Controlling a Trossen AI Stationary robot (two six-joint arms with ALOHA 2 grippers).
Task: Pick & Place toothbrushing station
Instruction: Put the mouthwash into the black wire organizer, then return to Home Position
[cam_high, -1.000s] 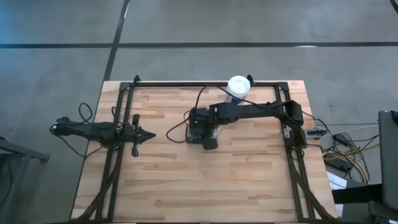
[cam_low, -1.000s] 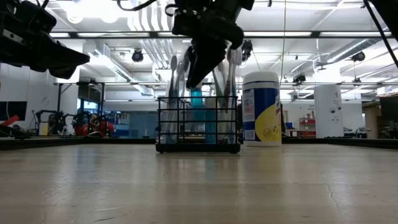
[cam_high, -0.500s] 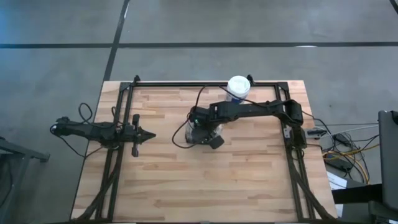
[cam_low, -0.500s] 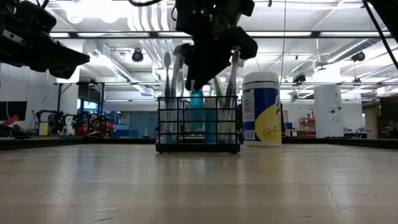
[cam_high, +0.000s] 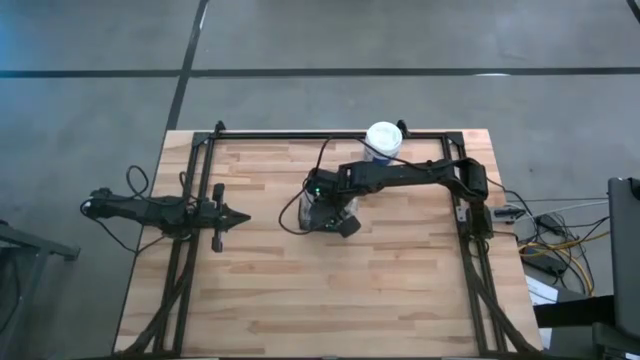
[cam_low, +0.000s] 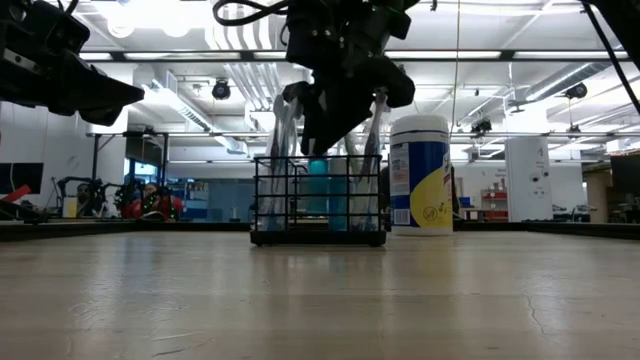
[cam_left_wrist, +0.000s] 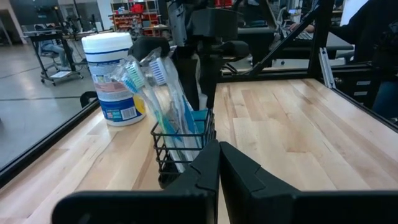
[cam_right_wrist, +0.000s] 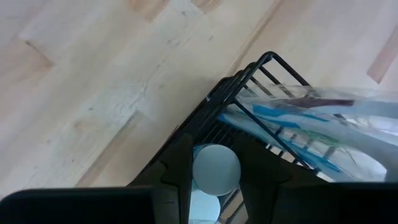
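The toothbrushing station (cam_low: 318, 205), a small black wire caddy, stands on its base mid-table. It holds wrapped toothbrushes (cam_left_wrist: 155, 87) and a pale-blue, round-topped thing (cam_right_wrist: 216, 169). My right gripper (cam_right_wrist: 216, 182) hangs over the caddy (cam_high: 318, 220), slanting down into it, open. Its two fingers stand on either side of that round top. In the low view the right gripper (cam_low: 322, 135) is among the brush heads, above the caddy's rim. My left gripper (cam_high: 240, 216) waits shut, level, over the table's left part, and its tips (cam_left_wrist: 217, 163) point at the caddy (cam_left_wrist: 180, 146). My right gripper comes from above, slanting down, one finger (cam_right_wrist: 180, 177) on each side of the pale-blue round top (cam_right_wrist: 216, 163) inside the caddy. Whether the fingers touch it I cannot tell. The caddy stands flat on the table.
A white canister (cam_high: 384, 138) with a yellow-blue label stands just beyond the caddy, toward the far right; it also shows in the low view (cam_low: 420, 175). A black frame rail (cam_high: 330, 133) runs along the table's far edge. Bare wood lies near the front edge.
My right gripper has rolled about the line it points along and sunk a little toward the caddy. The gap between its fingers looks unchanged. The caddy has stayed where it was on the table.
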